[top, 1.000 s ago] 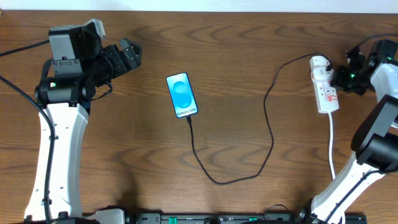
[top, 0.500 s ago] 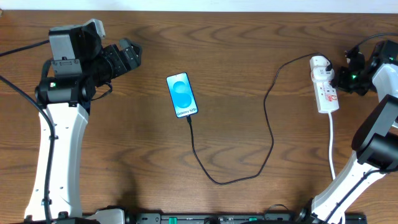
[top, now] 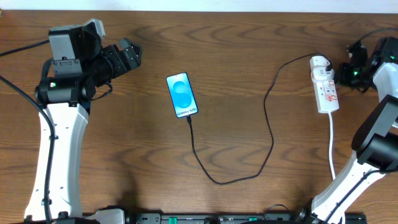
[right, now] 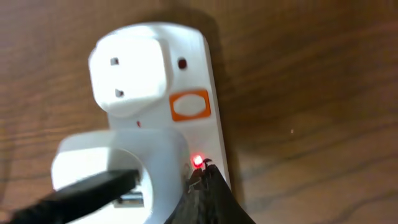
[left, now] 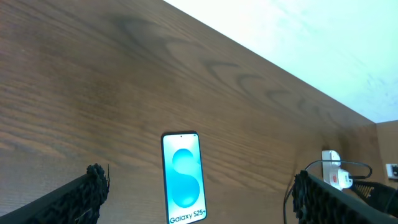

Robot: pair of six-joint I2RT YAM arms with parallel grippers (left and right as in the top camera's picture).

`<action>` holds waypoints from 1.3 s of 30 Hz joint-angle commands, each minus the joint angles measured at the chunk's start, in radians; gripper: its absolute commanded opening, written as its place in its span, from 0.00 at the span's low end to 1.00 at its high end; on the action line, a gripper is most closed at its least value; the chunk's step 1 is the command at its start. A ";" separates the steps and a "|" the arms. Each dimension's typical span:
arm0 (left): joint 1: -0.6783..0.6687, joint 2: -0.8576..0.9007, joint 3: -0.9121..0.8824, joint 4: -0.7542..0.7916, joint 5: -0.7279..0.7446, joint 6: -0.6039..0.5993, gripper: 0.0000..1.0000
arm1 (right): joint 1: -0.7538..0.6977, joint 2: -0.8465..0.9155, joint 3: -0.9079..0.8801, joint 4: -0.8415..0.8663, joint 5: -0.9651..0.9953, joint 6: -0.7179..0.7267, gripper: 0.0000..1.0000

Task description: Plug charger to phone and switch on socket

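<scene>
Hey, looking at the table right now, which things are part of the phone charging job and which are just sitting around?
Part of the job:
- phone
- black charger cable
- white socket strip, its red light lit

Just lying about:
- nothing loose that I can see
- the rest is only the wooden table and the strip's white cord

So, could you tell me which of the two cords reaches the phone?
The thin black cable, looping from the phone's bottom edge to the white power strip's far end; the white cord merely leaves the strip's near end.
</scene>
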 commanded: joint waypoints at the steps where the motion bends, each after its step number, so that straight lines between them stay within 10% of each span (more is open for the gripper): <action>1: 0.005 -0.002 -0.001 0.000 -0.010 0.010 0.96 | 0.039 -0.029 0.023 0.007 -0.157 -0.016 0.01; 39: 0.005 -0.002 -0.001 0.000 -0.010 0.010 0.96 | 0.034 -0.251 0.024 -0.180 -0.082 0.039 0.01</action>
